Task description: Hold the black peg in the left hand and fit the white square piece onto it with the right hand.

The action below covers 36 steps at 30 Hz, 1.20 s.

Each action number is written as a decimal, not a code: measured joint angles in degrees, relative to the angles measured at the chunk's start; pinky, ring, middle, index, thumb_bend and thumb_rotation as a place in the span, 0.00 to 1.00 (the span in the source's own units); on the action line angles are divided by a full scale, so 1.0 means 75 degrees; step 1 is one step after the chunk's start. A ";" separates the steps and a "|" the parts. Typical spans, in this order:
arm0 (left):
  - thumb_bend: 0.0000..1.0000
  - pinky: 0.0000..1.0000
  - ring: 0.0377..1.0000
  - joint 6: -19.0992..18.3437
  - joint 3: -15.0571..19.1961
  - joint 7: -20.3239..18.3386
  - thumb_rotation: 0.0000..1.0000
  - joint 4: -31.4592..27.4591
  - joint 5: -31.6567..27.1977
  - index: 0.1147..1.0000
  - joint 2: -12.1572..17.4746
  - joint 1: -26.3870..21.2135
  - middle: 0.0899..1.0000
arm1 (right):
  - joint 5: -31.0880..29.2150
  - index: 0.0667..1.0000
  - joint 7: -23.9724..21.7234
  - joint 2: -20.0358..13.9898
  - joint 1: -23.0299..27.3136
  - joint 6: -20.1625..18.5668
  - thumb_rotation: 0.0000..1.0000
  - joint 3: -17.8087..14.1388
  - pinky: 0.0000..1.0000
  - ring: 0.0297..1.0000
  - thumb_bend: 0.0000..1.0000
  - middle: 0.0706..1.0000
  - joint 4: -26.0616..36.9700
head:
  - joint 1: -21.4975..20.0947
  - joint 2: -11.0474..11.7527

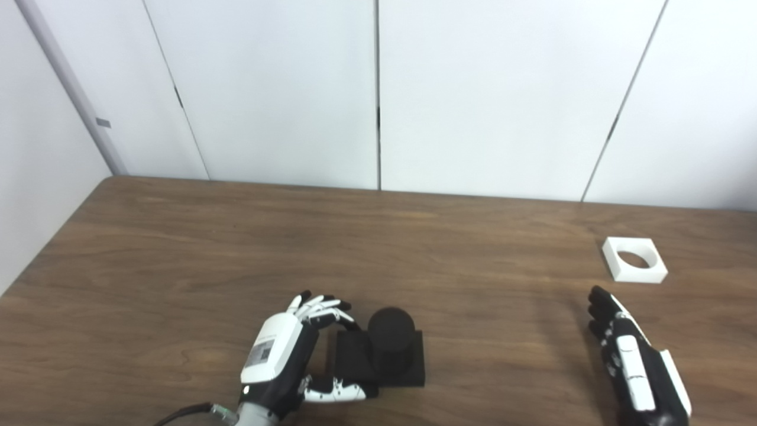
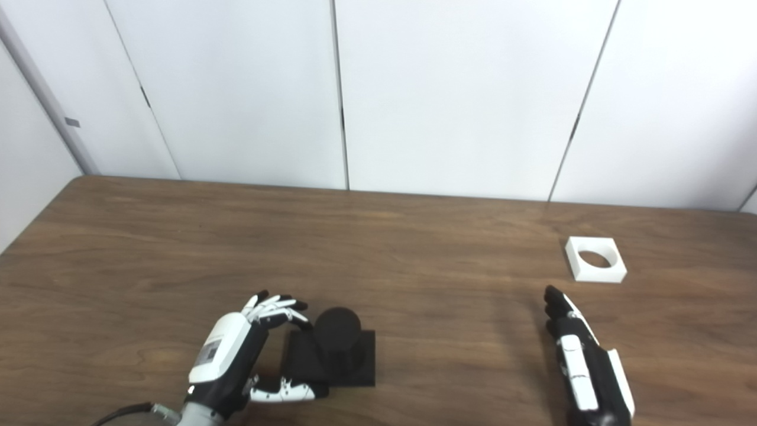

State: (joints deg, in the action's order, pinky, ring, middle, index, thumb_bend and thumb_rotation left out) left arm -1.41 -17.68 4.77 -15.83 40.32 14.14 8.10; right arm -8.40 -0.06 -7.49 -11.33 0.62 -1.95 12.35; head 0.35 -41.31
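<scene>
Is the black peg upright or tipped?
Upright. The black peg stands on its flat square base on the table, round top facing up. The left hand is open beside it, not gripping.

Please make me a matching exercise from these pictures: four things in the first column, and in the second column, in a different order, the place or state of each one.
1. black peg
2. white square piece
3. left hand
4. right hand

a. open, short of the white piece
b. lies flat at the table's far right
c. stands upright on its square base
d. open, fingers and thumb around the base's left side

Pairs: 1-c, 2-b, 3-d, 4-a
</scene>
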 measured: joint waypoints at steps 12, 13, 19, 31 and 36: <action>0.52 1.00 0.92 0.0429 -0.0399 0.0000 0.05 0.0551 0.0522 0.42 -0.0047 0.0021 0.80 | 0.0116 0.88 0.0190 0.0012 -0.0015 -0.0389 0.88 0.0163 0.95 0.93 0.51 0.90 0.0275 | -0.0211 -0.0316; 0.52 1.00 0.92 0.0427 -0.0420 -0.0002 0.05 0.0559 0.0559 0.42 -0.0055 0.0012 0.79 | 0.0119 0.90 0.0209 0.0015 -0.0019 -0.0444 0.89 0.0177 0.98 0.94 0.50 0.89 0.0321 | -0.0223 -0.0340; 0.52 1.00 0.92 0.0285 -0.0531 -0.0028 0.05 0.0724 0.0706 0.42 -0.0132 -0.0110 0.80 | 0.0042 0.93 0.0183 0.0016 -0.0034 -0.0608 0.91 0.0239 0.98 0.95 0.48 0.90 0.0442 | -0.0234 -0.0398; 0.52 1.00 0.90 0.0299 -0.0569 -0.0038 0.06 0.0844 0.0700 0.42 -0.0134 -0.0169 0.80 | 0.0187 0.91 0.0183 0.0000 -0.0046 -0.0640 0.82 0.0239 0.96 0.95 0.51 0.91 0.0506 | -0.0492 -0.0480; 0.52 1.00 0.90 0.0300 -0.0548 -0.0040 0.05 0.0839 0.0683 0.42 -0.0106 -0.0158 0.80 | 0.1437 0.88 0.0197 -0.0336 0.0045 -0.1546 0.46 0.0234 0.92 0.93 0.58 0.92 0.1221 | -0.0890 -0.0399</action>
State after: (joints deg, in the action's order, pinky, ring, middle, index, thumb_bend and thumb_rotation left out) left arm 0.84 -21.79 4.47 -9.53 45.44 13.34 6.91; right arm 2.38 1.42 -10.01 -11.00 -10.98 -0.19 21.51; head -6.32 -44.30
